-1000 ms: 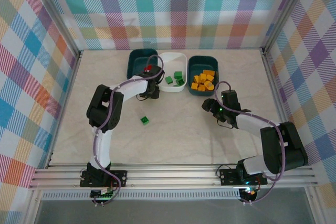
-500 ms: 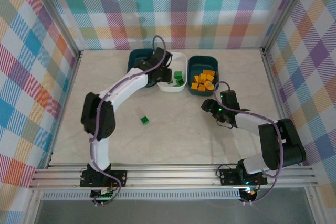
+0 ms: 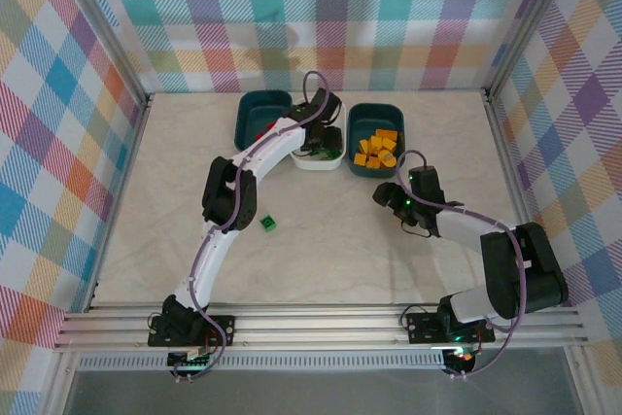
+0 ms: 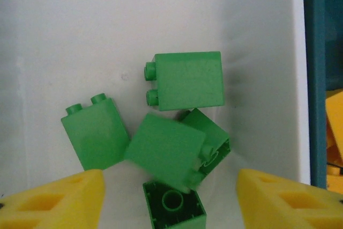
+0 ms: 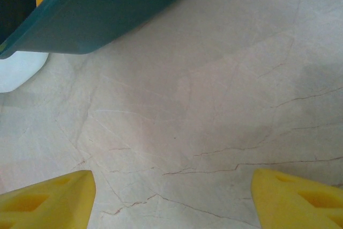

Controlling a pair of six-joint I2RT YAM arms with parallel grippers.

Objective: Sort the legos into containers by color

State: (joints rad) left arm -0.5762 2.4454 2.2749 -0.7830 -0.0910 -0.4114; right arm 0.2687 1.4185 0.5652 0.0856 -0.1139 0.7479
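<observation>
My left gripper (image 3: 326,141) hangs open over the white tub (image 3: 304,160). In the left wrist view its yellow fingers (image 4: 59,199) frame several green legos (image 4: 187,81) lying on the white tub floor (image 4: 64,30). One green lego (image 4: 166,151) between them is blurred and tilted. A single green lego (image 3: 267,224) lies on the table. Red legos (image 3: 264,129) sit in the left teal tub (image 3: 255,104). Orange legos (image 3: 377,149) fill the right teal tub (image 3: 389,111). My right gripper (image 3: 385,193) is open over bare table (image 5: 177,122), empty.
Metal rails and checkered walls ring the marble table (image 3: 340,250). In the right wrist view the right teal tub (image 5: 102,14) and a corner of the white tub (image 5: 19,71) lie just ahead. Open table stretches around the lone green lego.
My left arm has swung from in front of the left teal tub back and right, over the white tub. The right arm has stayed put.
</observation>
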